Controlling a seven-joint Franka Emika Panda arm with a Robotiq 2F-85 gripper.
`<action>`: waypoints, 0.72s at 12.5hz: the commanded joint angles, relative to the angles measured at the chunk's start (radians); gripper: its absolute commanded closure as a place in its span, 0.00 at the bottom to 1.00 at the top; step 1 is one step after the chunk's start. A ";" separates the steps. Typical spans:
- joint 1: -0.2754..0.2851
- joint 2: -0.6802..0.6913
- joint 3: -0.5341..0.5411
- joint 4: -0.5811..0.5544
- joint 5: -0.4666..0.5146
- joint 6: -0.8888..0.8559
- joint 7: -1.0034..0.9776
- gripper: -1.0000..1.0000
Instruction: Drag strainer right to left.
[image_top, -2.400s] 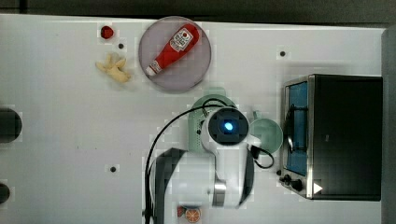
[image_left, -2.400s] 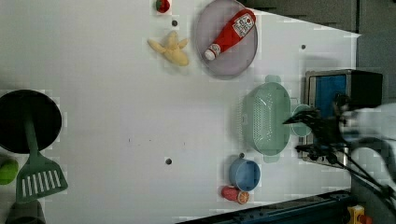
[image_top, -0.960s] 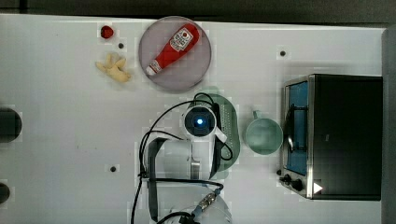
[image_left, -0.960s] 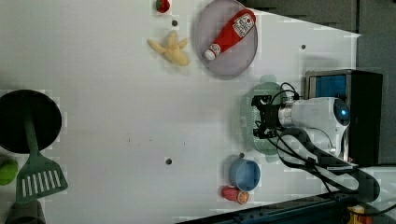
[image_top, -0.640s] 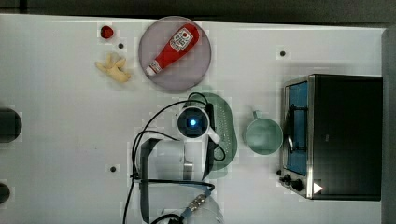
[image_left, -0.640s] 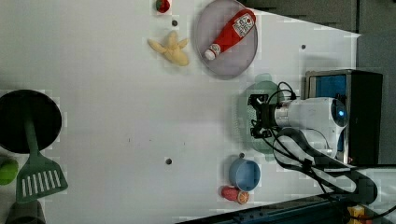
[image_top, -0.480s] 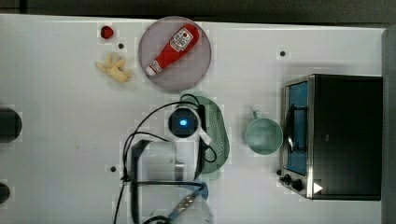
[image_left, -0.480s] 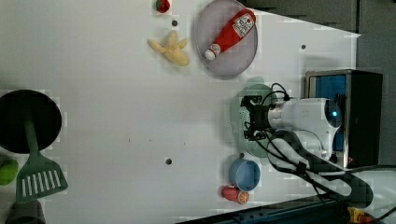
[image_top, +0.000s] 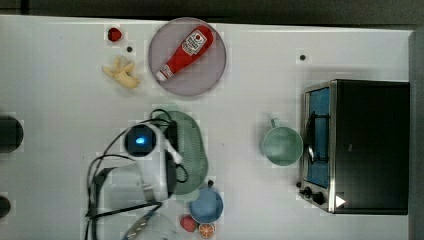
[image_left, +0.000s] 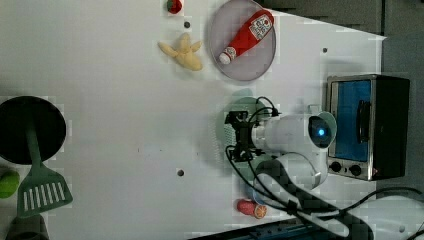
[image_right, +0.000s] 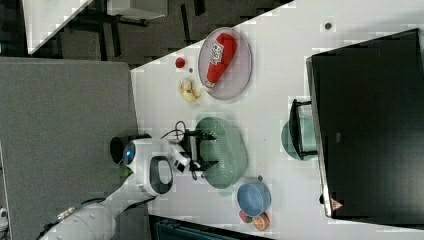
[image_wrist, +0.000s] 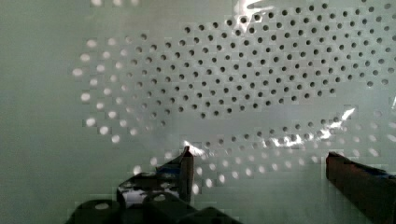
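Note:
The strainer is a pale mint-green oval colander lying on the white table, left of the mug in the top view. My arm reaches over it, hiding part of its rim. My gripper points down into the bowl and is open, its two black fingers spread wide. In the wrist view the perforated floor of the strainer is very close, with the gripper low inside it, one fingertip close to the holed surface. The left view shows the gripper over the strainer.
A mint-green mug stands beside a toaster oven at the top view's right. A grey plate with a ketchup bottle lies beyond the strainer, a banana to its left. A blue bowl sits close to the strainer's near end.
The arm and the strainer have slid together toward the top view's left, away from the mug, which stayed put. The gap between strainer and mug has widened.

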 joint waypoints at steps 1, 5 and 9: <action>0.051 0.005 0.003 0.058 0.002 -0.013 0.129 0.00; 0.107 0.064 0.003 0.148 0.020 -0.025 0.169 0.00; 0.156 0.112 0.004 0.252 0.050 -0.087 0.187 0.00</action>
